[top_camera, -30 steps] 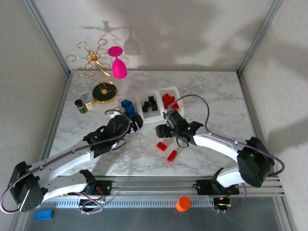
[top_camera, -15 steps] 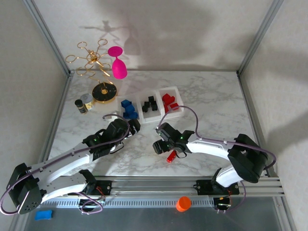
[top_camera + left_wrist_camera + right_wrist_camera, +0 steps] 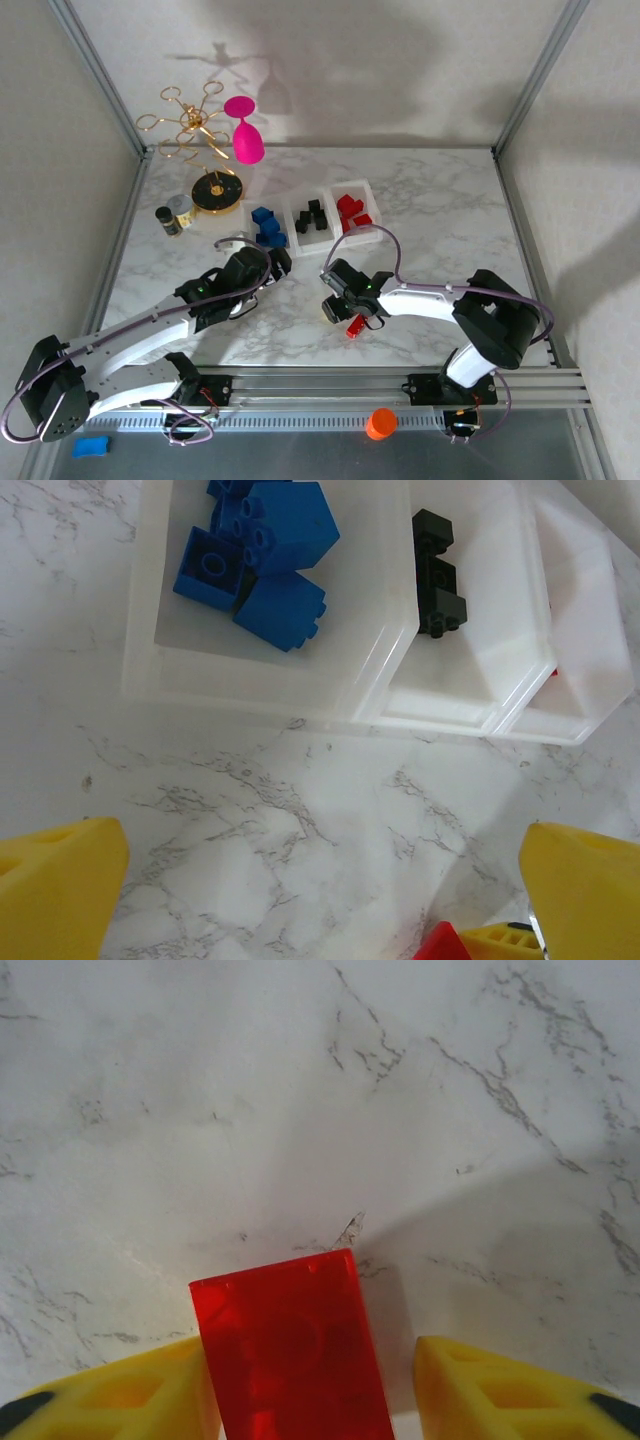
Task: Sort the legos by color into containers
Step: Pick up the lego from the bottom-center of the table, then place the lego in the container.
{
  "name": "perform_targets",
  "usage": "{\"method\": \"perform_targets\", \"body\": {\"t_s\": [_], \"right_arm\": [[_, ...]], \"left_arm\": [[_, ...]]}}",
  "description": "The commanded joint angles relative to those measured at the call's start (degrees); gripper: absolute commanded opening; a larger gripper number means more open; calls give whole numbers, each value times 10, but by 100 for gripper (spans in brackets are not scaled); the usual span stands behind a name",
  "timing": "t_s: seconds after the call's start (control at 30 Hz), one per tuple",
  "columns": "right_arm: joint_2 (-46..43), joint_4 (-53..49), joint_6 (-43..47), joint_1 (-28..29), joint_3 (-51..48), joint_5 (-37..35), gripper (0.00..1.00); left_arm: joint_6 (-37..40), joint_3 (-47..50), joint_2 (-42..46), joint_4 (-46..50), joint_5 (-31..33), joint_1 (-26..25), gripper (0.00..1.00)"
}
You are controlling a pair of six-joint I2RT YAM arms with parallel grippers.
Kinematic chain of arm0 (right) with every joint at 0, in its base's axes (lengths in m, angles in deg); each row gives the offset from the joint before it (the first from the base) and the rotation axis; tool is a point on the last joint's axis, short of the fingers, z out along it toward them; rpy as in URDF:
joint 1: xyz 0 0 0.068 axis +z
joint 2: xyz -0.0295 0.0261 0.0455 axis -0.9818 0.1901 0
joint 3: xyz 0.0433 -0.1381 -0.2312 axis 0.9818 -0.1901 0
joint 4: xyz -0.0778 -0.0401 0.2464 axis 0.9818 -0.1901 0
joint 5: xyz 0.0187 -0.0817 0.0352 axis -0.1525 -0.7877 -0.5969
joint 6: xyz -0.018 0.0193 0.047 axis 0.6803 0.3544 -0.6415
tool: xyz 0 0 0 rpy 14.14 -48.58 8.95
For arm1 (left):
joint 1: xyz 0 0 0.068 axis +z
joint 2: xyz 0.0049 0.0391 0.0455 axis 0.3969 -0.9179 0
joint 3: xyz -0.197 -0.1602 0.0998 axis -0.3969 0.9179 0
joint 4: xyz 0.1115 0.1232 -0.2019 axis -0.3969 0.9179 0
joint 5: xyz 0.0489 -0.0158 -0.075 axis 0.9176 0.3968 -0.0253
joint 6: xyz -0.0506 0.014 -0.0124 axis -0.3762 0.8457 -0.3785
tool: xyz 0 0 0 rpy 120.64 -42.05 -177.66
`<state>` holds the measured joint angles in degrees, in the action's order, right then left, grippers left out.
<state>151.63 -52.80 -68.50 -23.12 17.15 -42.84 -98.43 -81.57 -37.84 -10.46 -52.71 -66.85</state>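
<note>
Translucent glossy red brick (image 3: 290, 1350) between parted fingers (image 3: 110, 1395) of right pincer (image 3: 310, 1385); left pincer (image 3: 320, 880) wide apart

The red translucent plastic brick (image 3: 290, 1350) runs off the bottom edge of the right wrist view. So do the yellow fingers (image 3: 490, 1390) of the right gripper (image 3: 310, 1345), but they do not clamp it yet. In the left wrist view, the top and right edges cut the translucent white three-compartment tray (image 3: 380, 680). The square blue plastic bricks (image 3: 270, 550) are clipped at the top, and the third compartment shows only a red sliver (image 3: 553, 672). The bottom corners crop the left gripper (image 3: 322, 828).
</note>
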Motion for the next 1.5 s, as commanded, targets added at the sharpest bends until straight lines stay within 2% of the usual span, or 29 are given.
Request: {"method": "perform_targets", "body": {"t_s": [0.0,0.2,0.3,0.57,0.73,1.03,1.17,1.23,1.3,1.4,1.47], "right_arm": [[5,0,-2,4,25,-2,43],[-7,-4,-17,-5,31,2,26],[-23,-5,-27,-17,34,9,23],[-55,-32,-48,-96,94,13,23],[-37,-28,-63,-152,154,-15,23],[75,11,-52,-207,282,-85,24],[132,13,-51,-232,336,-78,24],[163,2,-46,-237,365,-111,25],[190,4,-42,-248,384,-106,25],[224,14,-41,-260,406,-80,28],[242,3,-37,-262,429,-87,34]], "left_arm": [[-4,-20,-7,15,22,-6,100],[4,-36,-21,13,20,-6,100],[10,-41,-23,9,18,-6,99],[34,-80,-45,-1,19,-5,100],[46,-105,-66,-23,21,-4,100],[71,-157,-125,-50,25,3,100],[78,-168,-137,-56,21,13,100],[81,-169,-140,-59,20,16,100],[83,-170,-144,-61,17,20,100],[84,-172,-149,-59,15,24,100],[85,-172,-150,-59,13,26,100]]}}
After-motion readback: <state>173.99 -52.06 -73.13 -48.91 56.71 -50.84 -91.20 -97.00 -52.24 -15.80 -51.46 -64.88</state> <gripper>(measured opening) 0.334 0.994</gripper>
